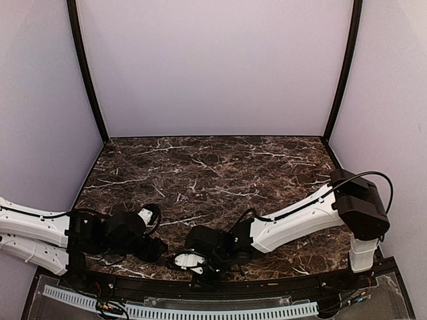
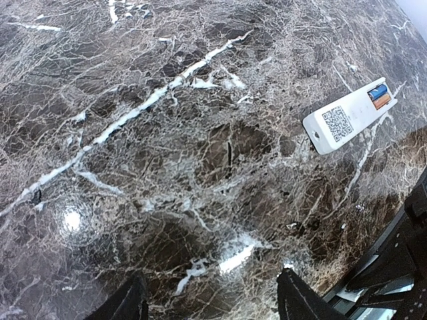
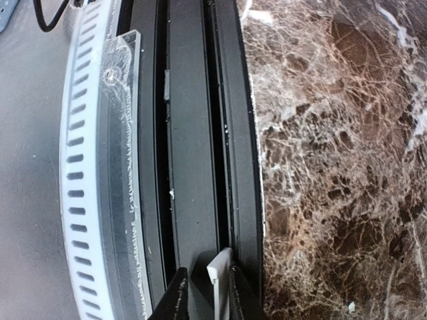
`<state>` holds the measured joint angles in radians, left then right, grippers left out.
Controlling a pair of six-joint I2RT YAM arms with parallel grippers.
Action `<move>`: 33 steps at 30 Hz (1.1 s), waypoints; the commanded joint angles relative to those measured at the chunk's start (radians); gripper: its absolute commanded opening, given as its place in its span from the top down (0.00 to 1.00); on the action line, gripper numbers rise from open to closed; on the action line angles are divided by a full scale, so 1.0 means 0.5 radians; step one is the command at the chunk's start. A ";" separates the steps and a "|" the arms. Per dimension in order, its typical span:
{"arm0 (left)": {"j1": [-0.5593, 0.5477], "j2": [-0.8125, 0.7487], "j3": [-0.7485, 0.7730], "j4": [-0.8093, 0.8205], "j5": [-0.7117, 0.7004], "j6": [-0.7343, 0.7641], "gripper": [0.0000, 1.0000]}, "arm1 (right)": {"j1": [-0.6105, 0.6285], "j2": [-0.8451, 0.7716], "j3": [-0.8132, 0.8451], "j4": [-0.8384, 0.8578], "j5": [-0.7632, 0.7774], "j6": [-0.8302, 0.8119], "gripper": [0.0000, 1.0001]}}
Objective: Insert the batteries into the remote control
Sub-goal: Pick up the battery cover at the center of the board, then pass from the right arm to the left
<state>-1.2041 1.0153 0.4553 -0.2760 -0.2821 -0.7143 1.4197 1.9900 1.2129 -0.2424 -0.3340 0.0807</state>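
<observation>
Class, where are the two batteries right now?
Upper right of the left wrist view: the batteries sit side by side in the open compartment at one end of the remote control, which lies sticker-up on the marble table.

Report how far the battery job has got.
Done: both batteries, blue and orange, lie side by side in the open bay of the remote, which lies sticker side up on the table. In hand: the right gripper pinches a thin pale cover over the table's near edge. The left gripper is open and empty. Left: fit that cover over the bay.
</observation>
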 commanded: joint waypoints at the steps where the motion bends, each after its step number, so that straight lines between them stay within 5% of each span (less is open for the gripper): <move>1: 0.009 -0.025 -0.035 -0.086 -0.034 -0.006 0.35 | 0.008 0.053 0.005 -0.048 -0.106 -0.005 0.84; 8: 0.009 -0.015 -0.034 -0.076 -0.026 0.003 0.35 | 0.007 0.056 0.018 -0.053 -0.064 0.025 1.00; 33: 0.006 -0.496 0.118 -0.031 -0.131 0.431 0.39 | -0.226 -0.725 -0.116 0.207 0.303 0.308 1.00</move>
<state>-1.2041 0.7765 0.4683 -0.3119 -0.3592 -0.5835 1.3285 1.6653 1.1797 -0.2008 -0.2432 0.2031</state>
